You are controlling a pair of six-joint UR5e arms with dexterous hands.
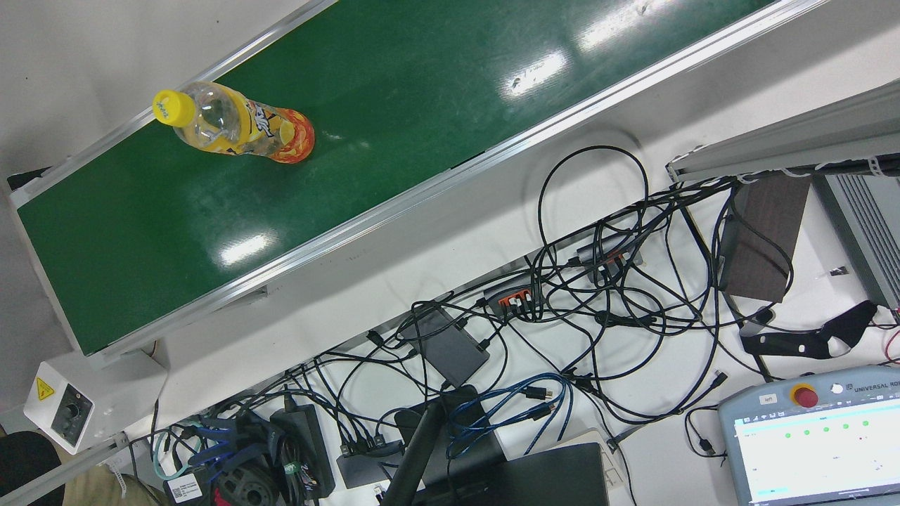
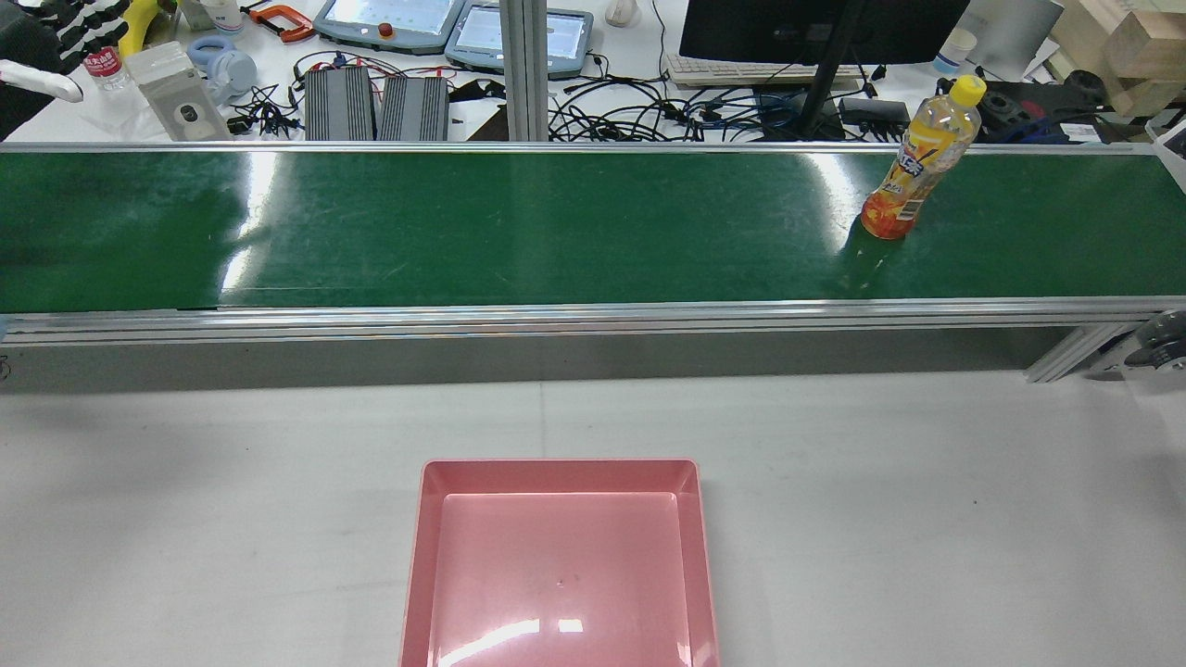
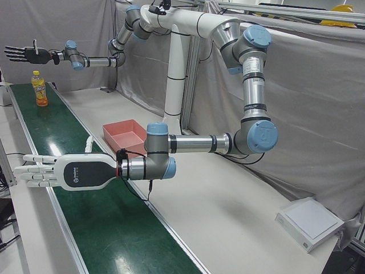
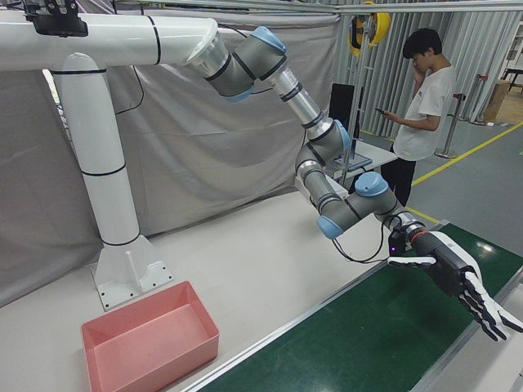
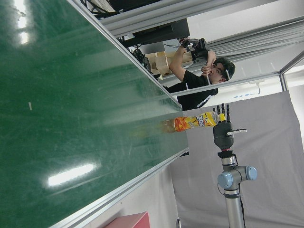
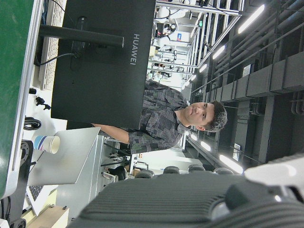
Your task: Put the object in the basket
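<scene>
**Robot hand positions at the approach stage.** The right robot hand [image 3: 23, 54], at the upper left of the left-front view, hangs with its fingers spread flat and holds nothing. It sits above and just beyond the bottle [image 3: 39, 89] without touching it. The left robot hand [image 3: 43, 171], at the lower left of the same view, is likewise stretched open and empty, well apart from the bottle.

The yellow-capped bottle stands upright on the green conveyor belt [image 2: 463, 222], at the right of the rear view. The pink basket [image 2: 422, 556] lies empty on the white worktop [image 2: 185, 482], bottom centre.

The grasp appears not yet begun. The next move probably calls for the right robot hand to descend beside the bottle's body and close round it without tipping it. A carry to the basket would follow.
</scene>
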